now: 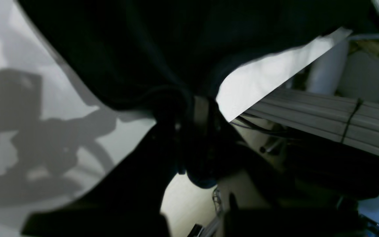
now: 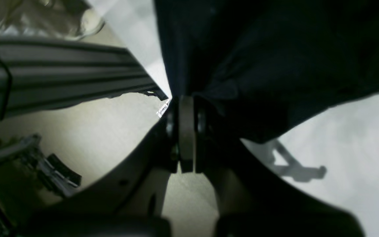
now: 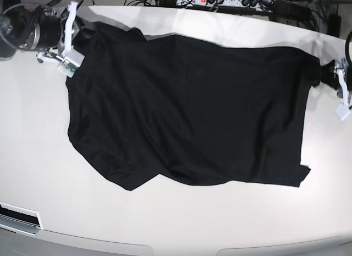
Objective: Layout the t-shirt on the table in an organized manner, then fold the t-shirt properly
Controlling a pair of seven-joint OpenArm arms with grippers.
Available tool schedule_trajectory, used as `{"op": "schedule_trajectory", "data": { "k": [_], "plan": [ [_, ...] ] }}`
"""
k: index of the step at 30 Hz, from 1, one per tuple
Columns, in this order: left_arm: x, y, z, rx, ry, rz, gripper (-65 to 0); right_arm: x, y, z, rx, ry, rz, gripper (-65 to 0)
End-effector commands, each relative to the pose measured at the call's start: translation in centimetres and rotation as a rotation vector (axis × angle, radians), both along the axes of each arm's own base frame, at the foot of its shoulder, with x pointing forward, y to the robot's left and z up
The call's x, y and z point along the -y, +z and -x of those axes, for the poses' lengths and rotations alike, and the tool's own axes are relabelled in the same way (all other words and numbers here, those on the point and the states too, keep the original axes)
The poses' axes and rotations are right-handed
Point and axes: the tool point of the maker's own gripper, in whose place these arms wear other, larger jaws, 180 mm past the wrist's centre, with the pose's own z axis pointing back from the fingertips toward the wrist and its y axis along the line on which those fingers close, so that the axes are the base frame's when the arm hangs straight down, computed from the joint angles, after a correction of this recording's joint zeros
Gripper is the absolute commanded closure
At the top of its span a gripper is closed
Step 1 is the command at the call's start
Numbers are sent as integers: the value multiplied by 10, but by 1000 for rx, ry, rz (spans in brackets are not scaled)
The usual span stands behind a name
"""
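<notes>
Fabric fills the left wrist view: the t-shirt (image 1: 163,49) hangs dark across the top, bunched down into the left gripper (image 1: 197,108), whose jaws are pinched tight on a fold of it. The table (image 1: 28,108) shows pale at left, with its edge and the floor beyond at right.

Right wrist view: the right gripper (image 2: 186,108) is likewise clamped on a shirt edge, the cloth fanning up and right from the jaws. A small pale tag (image 2: 163,109) sits just beside the grip.

Base view: shirt spread wide over most of the table's depth, the two grippers at its far corners, one at the scene's left, one at the right. Near hem uneven, a sleeve or corner rumpled at near left.

Judgement: layout step, still stretching flat. Next move likely calls for an even outward pull and lay-down, then smoothing the near-left wrinkle before any fold.
</notes>
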Motion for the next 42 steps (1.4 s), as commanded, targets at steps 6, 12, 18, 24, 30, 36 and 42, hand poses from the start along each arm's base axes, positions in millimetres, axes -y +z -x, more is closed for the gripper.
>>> {"op": "schedule_trajectory", "data": {
  "k": [6,12,18,24,30,36,42],
  "plan": [
    [5,94,-117,440,68,56,0,23,65,-133,548,-254,34,0],
    [18,358,-203,1096,-137,-125,0,65,244,-201,1074,-321,51,0],
    [-1,379,-202,1132,-87,-139,0,78,253,-196,1077,-298,70,0],
    [-1,241,-192,780,-45,-48,0,65,167,-170,754,-295,-39,0],
    [-18,95,-131,355,78,10,0,33,59,-104,324,-200,-75,0],
    [-22,56,-106,234,140,39,0,26,2,-80,116,-177,-94,0],
    [-31,37,-77,153,144,13,0,21,-15,-54,27,-198,-108,0]
  ]
}}
